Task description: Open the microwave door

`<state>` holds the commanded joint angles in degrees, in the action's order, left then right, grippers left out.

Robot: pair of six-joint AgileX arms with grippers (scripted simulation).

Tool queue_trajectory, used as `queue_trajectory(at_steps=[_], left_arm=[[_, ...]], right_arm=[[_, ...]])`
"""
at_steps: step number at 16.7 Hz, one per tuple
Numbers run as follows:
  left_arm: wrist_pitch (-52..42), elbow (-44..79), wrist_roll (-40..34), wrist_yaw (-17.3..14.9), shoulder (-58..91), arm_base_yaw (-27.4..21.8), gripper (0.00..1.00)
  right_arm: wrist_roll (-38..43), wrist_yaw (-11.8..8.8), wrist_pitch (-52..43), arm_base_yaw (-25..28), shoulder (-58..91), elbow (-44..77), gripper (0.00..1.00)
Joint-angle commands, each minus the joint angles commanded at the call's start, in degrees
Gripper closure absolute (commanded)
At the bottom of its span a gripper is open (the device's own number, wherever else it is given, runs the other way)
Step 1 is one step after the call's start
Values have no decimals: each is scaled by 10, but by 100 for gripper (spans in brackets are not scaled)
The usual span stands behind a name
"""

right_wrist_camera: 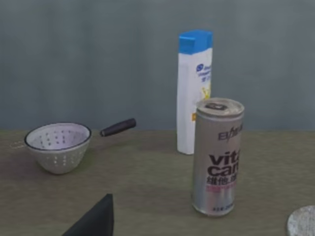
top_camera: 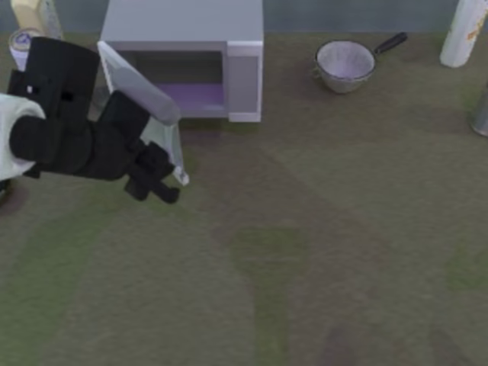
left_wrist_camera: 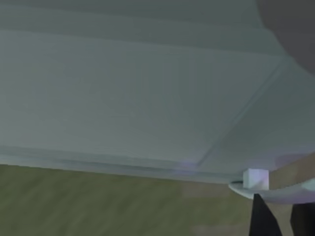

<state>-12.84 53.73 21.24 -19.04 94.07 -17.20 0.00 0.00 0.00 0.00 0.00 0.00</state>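
At the table's back left stands the silver-grey boxy microwave (top_camera: 183, 34), its white-framed grey-windowed door (top_camera: 141, 95) already swung well outward, purple cavity exposed; some swing may remain. Left gripper (top_camera: 156, 183) sits at the door's free edge; finger state cannot be told. Open green tabletop (top_camera: 305, 267) lies in front. Right arm unseen from above.

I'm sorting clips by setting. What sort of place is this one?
Likely a rendered kitchen-style tabletop, not a real room. A microwave with its door swung open stands at the back, near a colander; a drink can and shampoo bottle make it mixed household clutter.
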Motion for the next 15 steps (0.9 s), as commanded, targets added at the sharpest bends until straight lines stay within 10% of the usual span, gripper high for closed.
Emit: queue_trajectory(at_steps=[15], left_arm=[[-14, -1, 34, -24, -3, 16, 100]], right_arm=[[0, 0, 0, 0, 0, 0, 0]])
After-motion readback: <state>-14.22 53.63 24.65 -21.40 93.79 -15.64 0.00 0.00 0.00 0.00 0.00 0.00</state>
